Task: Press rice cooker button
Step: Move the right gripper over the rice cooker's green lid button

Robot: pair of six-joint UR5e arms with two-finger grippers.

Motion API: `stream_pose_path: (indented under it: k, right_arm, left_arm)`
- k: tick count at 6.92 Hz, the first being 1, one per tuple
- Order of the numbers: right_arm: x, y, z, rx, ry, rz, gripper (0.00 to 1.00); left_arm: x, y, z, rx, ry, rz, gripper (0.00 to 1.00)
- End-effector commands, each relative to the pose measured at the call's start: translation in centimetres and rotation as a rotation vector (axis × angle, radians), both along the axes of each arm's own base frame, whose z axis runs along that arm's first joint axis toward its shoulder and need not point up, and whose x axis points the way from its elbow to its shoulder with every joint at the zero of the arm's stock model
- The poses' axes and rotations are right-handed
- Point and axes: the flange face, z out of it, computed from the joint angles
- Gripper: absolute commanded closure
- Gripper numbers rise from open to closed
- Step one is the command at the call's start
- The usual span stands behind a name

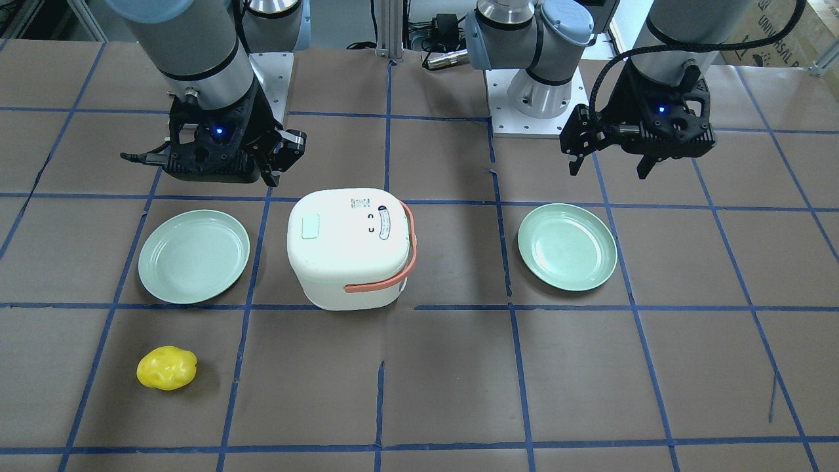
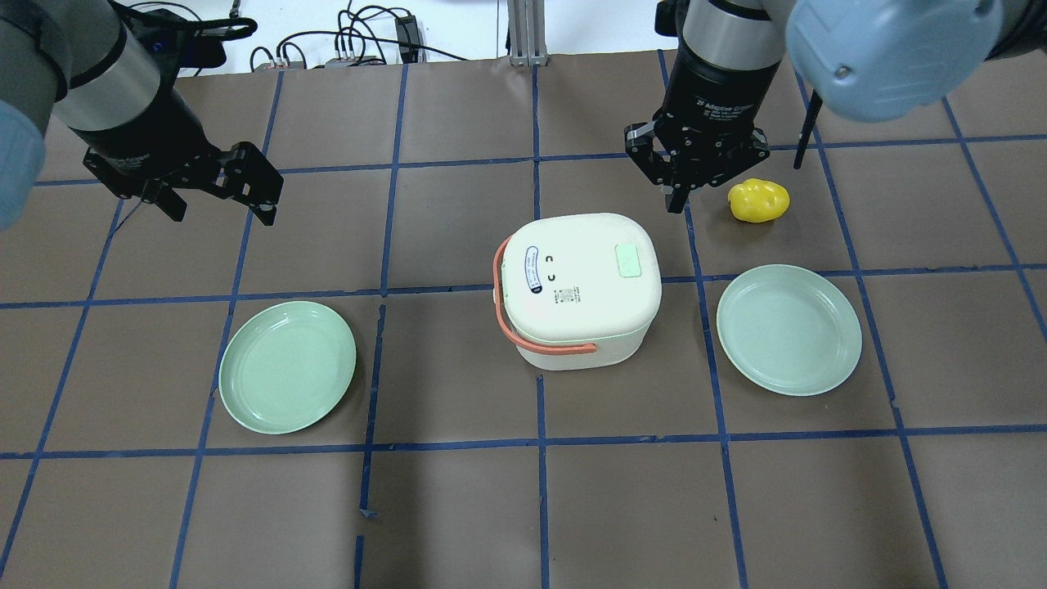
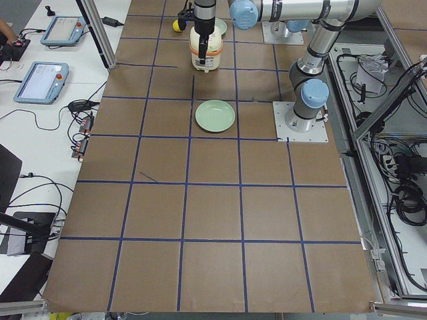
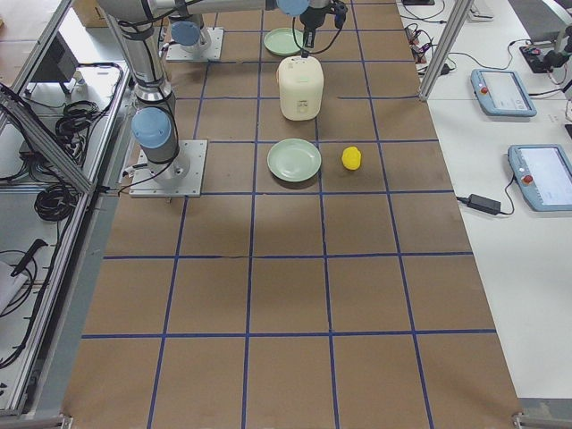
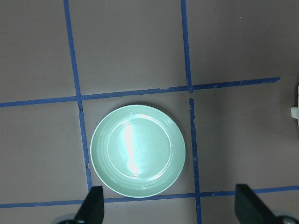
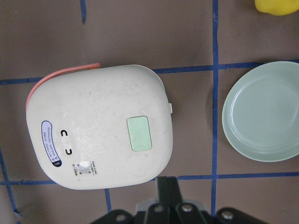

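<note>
right wrist: yellow object [image 6: 276,6] cut by top edge | left wrist: rice cooker [image 5: 295,111] sliver, right edge

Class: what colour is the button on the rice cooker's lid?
Pale mint green button; clearest in the right wrist-mounted view.

Table [image 2: 458,507], rice cooker [image 2: 581,286], 2 plates [image 2: 287,366], yellow object [image 2: 759,200]

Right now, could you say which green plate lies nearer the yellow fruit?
The right plate, on the robot's right of the rice cooker; the left plate lies across it from the yellow fruit.
</note>
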Motion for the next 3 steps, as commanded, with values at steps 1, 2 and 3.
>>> stream_pose_path:
  k: [1,2,3]
  right_arm:
    - [2.2,0.3,-2.5,-0.024,0.001,0.035,0.93]
    - [2.8,-0.5,-4.7,-0.047,-0.002,0.043,0.93]
    - [3.6,-0.5,-6.0,-0.053,-0.004,0.066,0.93]
  left_arm:
    - [0.0,0.0,0.0,0.0,0.0,0.0,0.0]
    - [0.0,0.0,0.0,0.0,0.0,0.0,0.0]
    - [0.0,0.0,0.0,0.0,0.0,0.0,0.0]
